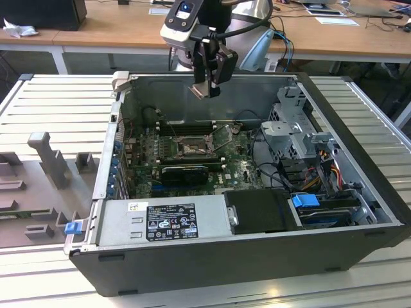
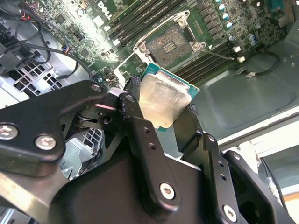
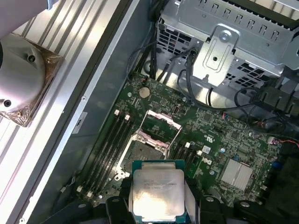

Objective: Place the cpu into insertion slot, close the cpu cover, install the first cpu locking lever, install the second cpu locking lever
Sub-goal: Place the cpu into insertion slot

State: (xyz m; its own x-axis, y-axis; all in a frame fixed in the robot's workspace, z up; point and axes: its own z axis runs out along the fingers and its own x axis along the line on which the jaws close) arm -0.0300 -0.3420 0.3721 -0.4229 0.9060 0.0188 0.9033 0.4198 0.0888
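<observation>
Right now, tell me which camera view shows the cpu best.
The first wrist view: the cpu faces the camera, metal top almost fully visible. The second wrist view shows it tilted, edges hidden by fingers. In the exterior view it's barely discernible in the end effector.

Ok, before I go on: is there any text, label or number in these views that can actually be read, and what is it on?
Power supply label: dense print, too small to read.
Top of the cpu: a few faint lines of print, too blurred to read.
Motherboard: small white markings, too small to read.
Nothing here can be quoted reliably.
</observation>
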